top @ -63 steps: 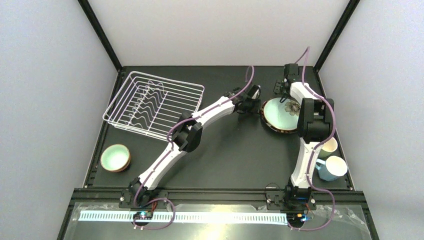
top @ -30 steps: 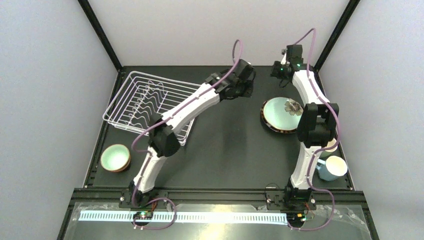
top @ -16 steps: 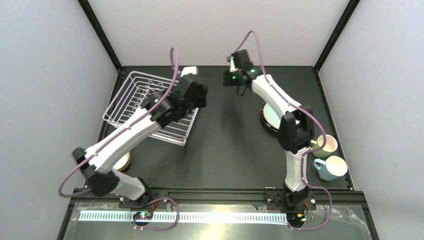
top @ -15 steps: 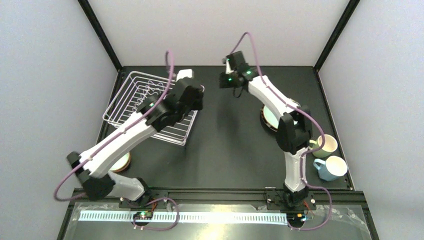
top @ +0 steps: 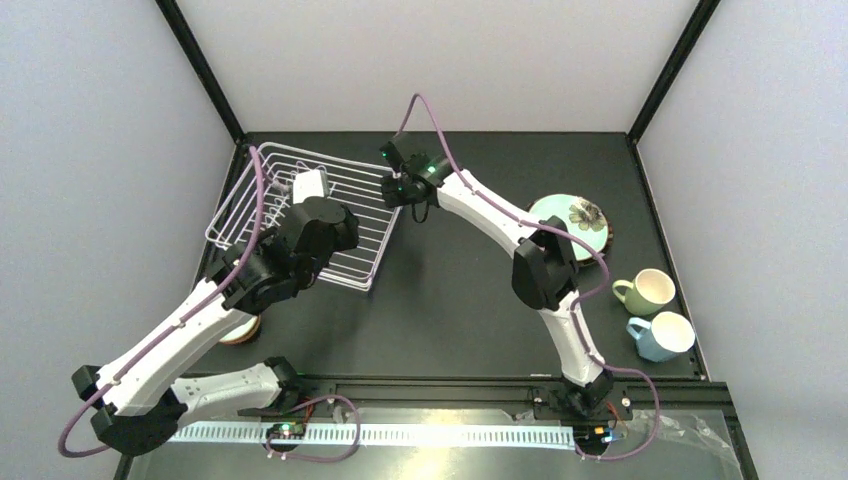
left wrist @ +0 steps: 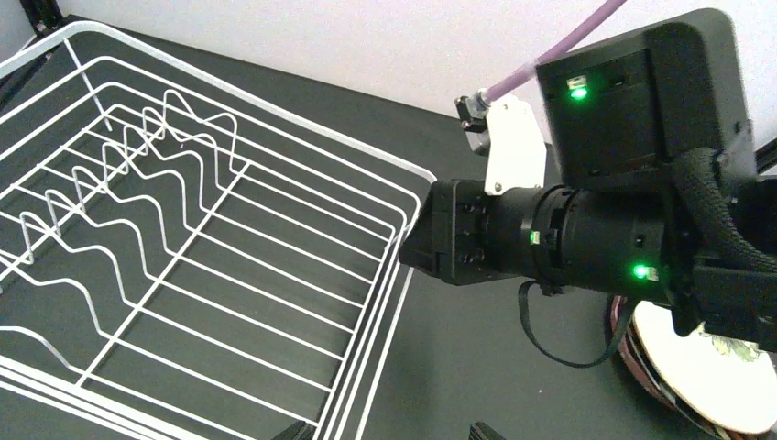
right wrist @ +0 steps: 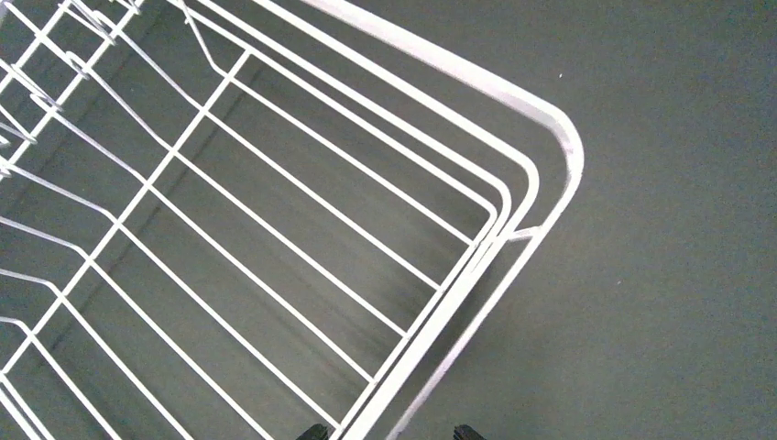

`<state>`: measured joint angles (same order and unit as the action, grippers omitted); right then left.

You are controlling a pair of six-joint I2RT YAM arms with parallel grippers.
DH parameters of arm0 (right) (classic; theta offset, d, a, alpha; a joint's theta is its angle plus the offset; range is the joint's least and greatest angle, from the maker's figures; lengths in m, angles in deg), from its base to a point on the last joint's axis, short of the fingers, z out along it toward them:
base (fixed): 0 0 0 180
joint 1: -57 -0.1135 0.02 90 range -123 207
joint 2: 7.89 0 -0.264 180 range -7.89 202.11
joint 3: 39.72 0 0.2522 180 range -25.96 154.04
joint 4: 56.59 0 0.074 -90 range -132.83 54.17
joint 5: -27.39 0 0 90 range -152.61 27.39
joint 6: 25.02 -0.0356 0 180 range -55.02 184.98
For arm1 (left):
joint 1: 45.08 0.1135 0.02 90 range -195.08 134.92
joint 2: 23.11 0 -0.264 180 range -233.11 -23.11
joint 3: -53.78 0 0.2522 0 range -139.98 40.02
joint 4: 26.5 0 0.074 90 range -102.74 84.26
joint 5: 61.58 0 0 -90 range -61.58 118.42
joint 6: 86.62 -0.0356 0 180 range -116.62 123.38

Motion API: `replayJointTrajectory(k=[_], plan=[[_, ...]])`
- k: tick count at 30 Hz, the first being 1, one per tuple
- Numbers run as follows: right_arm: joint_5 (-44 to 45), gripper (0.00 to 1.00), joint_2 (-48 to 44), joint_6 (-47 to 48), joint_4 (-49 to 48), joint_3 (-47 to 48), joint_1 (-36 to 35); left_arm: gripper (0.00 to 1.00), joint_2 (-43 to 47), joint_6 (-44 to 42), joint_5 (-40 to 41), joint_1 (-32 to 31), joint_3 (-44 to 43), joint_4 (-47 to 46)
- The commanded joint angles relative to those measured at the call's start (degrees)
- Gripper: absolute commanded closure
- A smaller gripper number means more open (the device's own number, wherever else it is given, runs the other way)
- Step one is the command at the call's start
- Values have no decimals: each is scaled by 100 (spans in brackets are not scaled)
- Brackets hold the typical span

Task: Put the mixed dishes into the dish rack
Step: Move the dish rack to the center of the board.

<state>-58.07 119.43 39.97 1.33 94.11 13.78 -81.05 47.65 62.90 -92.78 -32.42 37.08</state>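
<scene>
The white wire dish rack point(top: 285, 205) stands at the back left; it holds no dishes in any view. My left gripper point(top: 332, 235) hovers over its right side, open and empty, with the right rim point(left wrist: 366, 339) between its fingertips point(left wrist: 295, 429). My right gripper point(top: 400, 188) is open and empty over the rack's far right corner point(right wrist: 550, 137), rim between its fingertips point(right wrist: 317, 429). The mint-green flowered plate point(top: 572, 222) lies at the back right, also showing in the left wrist view point(left wrist: 705, 385). A small mint bowl point(top: 240, 330) is mostly hidden under my left arm.
A pale green mug point(top: 648, 290) and a light blue mug point(top: 662, 336) stand at the right edge. My right arm point(top: 500, 215) stretches across the table's middle. My left arm point(top: 190, 335) crosses the near left. Grey walls close in on both sides.
Both arms have swung left from the flowered plate to the dish rack. The plate stays on the table and is uncovered again. Both grippers are still empty.
</scene>
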Motion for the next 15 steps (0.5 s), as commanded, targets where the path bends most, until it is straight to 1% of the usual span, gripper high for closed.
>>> replayJointTrajectory(k=[1,7,12,15], plan=[[288,22,296,-344,351,403,-108,1,229,89,95,24,96,117],[362,22,672,-491,542,774,-191,1,356,-82,62,24,155,117],[505,22,867,-561,611,740,-187,1,429,-162,-131,24,275,16],[492,22,922,-600,541,525,-187,1,474,-210,-226,24,345,-18]])
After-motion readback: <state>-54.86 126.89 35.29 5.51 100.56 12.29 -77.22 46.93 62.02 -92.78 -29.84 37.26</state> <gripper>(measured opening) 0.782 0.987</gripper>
